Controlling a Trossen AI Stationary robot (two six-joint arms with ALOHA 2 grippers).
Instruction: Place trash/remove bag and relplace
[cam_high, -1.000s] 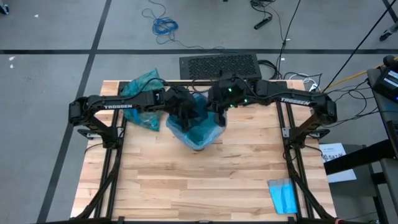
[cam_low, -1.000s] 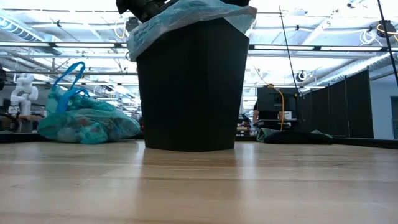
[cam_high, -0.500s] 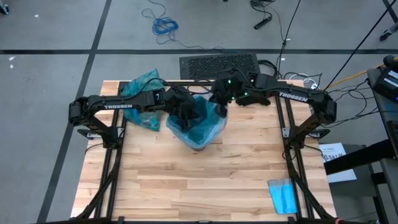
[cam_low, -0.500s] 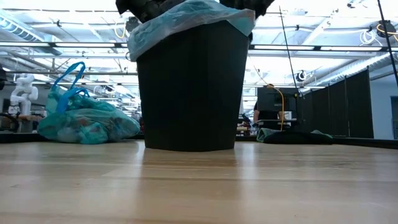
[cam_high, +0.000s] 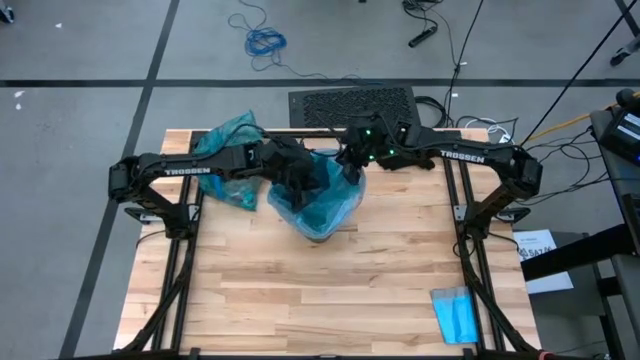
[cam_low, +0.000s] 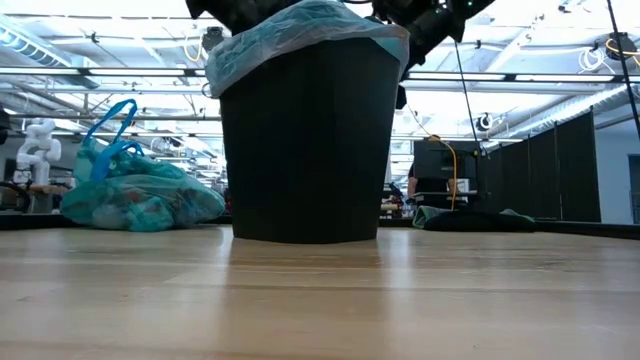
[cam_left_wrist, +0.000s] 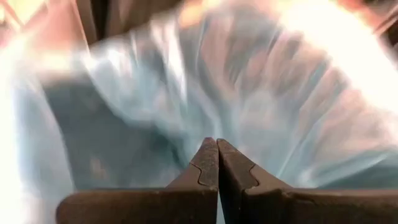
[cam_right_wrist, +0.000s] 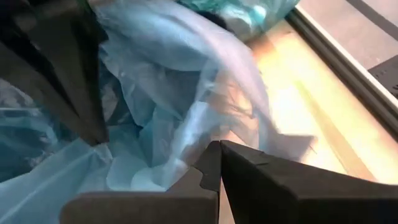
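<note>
A black bin (cam_high: 318, 225) stands at the table's middle, lined with the sky-blue bag (cam_high: 320, 205), whose edge is folded over the rim (cam_low: 300, 30). My left gripper (cam_left_wrist: 217, 144) is shut in the bin's mouth. My right gripper (cam_right_wrist: 219, 146) is shut at the far right rim (cam_high: 352, 168) and shows beside the bin's top in the low view (cam_low: 420, 30). The dark teal bag (cam_high: 225, 150), knotted and full, rests on the table at the far left (cam_low: 135, 195). My left gripper is at the sky-blue bag's plastic (cam_left_wrist: 214, 127) with its shut fingertips, slanting down from the table's left; folds run out from the tips. My right gripper pinches the bag's edge (cam_right_wrist: 208, 134) at its fingertips, slanting down from the right, outside the bin's far right rim; the plastic is gathered there.
A folded blue cloth (cam_high: 455, 315) lies near the table's near right corner. A black perforated mat (cam_high: 352, 105) sits past the far edge. The near half of the wooden table (cam_high: 330, 290) has free room.
My right gripper has gone down and toward the table's far edge, rolling as it went. The bag's edge at the bin's right side, raised a second ago, now lies lower over the rim. My left gripper has kept its place.
</note>
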